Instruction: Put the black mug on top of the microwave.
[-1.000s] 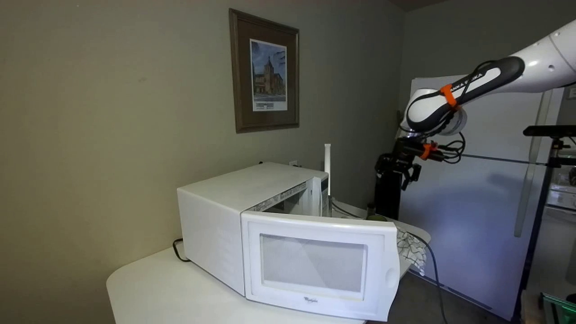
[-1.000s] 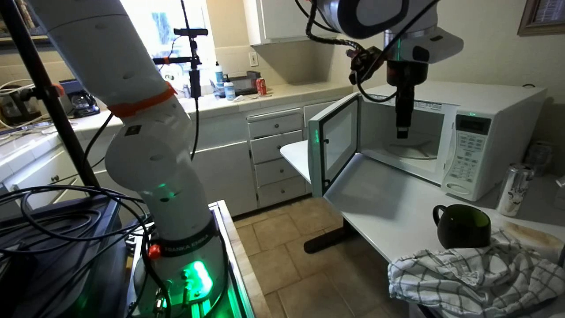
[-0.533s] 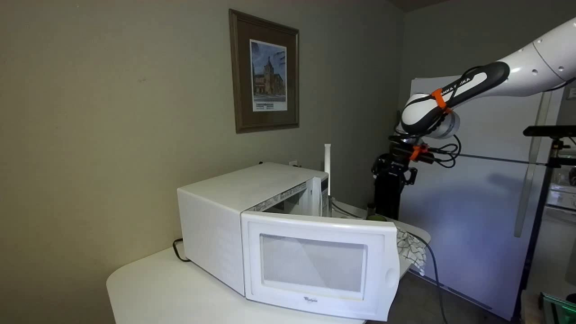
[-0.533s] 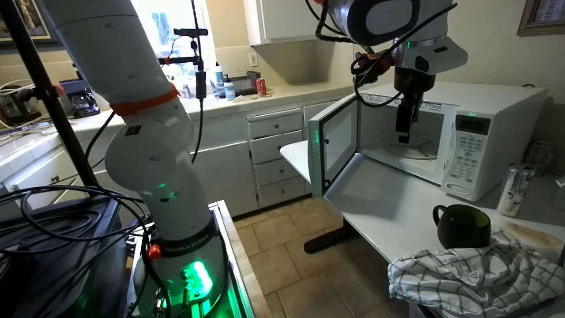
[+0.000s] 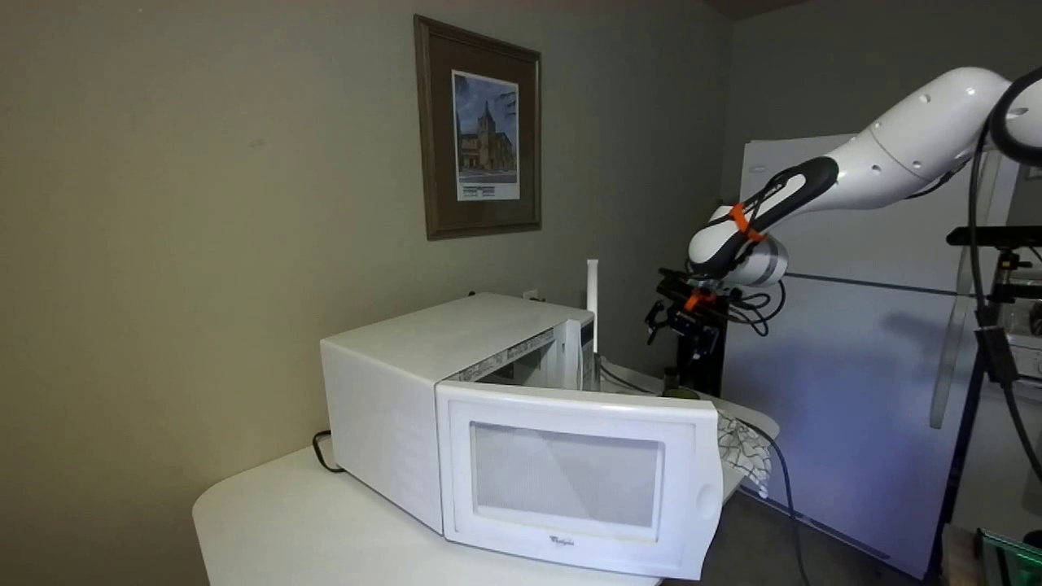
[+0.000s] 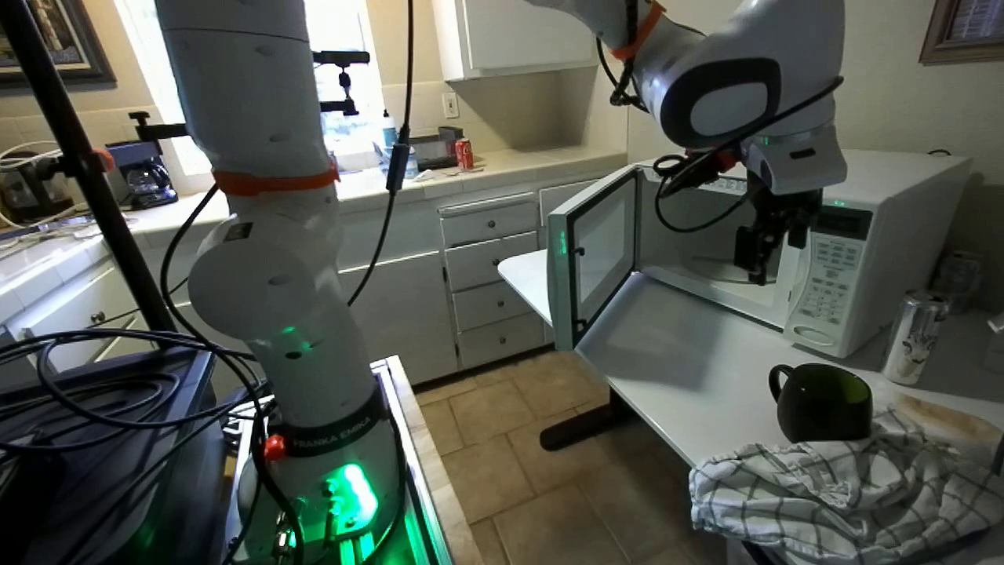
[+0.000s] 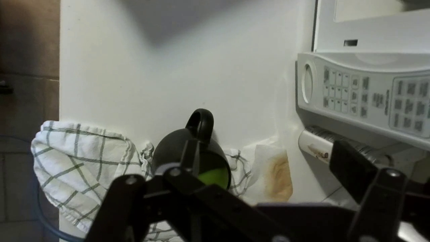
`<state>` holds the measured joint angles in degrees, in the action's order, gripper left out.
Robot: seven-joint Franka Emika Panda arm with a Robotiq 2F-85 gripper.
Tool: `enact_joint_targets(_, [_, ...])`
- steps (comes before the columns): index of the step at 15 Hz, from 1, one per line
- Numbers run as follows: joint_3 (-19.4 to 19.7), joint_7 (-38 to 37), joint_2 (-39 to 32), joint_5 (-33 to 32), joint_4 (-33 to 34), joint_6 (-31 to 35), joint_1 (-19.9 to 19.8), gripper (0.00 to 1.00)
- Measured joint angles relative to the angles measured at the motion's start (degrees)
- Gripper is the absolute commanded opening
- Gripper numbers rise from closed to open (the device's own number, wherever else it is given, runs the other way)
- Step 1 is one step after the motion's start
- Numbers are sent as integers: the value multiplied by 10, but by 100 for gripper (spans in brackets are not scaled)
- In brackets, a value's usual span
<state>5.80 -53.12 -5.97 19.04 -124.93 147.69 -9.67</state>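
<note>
The table (image 6: pixel 667 345) ends in a straight edge on the side toward the arm (image 5: pixel 887 171), and a stretch of white top runs from the open door (image 5: pixel 574 480) to the mug (image 6: pixel 823 404). The cloth (image 6: pixel 831 502) lies between the mug and that edge and droops over it. The microwave (image 6: pixel 902 243) shows a broad, flat top in both exterior views, partly covered by the arm in an exterior view; the door is swung well out across the table.

The gripper (image 7: pixel 265 151) hangs in front of the microwave, above the table and apart from the mug. Its fingers (image 7: pixel 190 156) are spread wide; in the wrist view one crosses in front of the mug.

The mug stands upright on the table, axis vertical, mouth up; I cannot tell whether some of the cloth is under it. Its handle (image 7: pixel 207 122) points toward the door side, up in the wrist view.

The mug is green inside; its bottom is hidden, so I cannot tell what it holds. In the microwave lies the turntable (image 6: pixel 710 271), partly behind the gripper. The can (image 6: pixel 914 337) stands upright near the panel (image 6: pixel 831 275), apart from the mug; a pale sheet (image 7: pixel 268 171) with a tan patch lies beside the mug
</note>
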Motion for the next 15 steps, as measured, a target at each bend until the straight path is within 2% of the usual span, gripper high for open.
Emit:
enact_joint_targets(3, [10, -82, -74, -3, 25, 47, 7, 100])
enact_joint_targets(5, [13, -83, -94, -3, 32, 52, 10, 100])
enact_joint_targets(10, [19, -85, -90, -5, 35, 51, 14, 100])
enact_joint_targets(15, [31, -115, -134, -9, 45, 53, 30, 100])
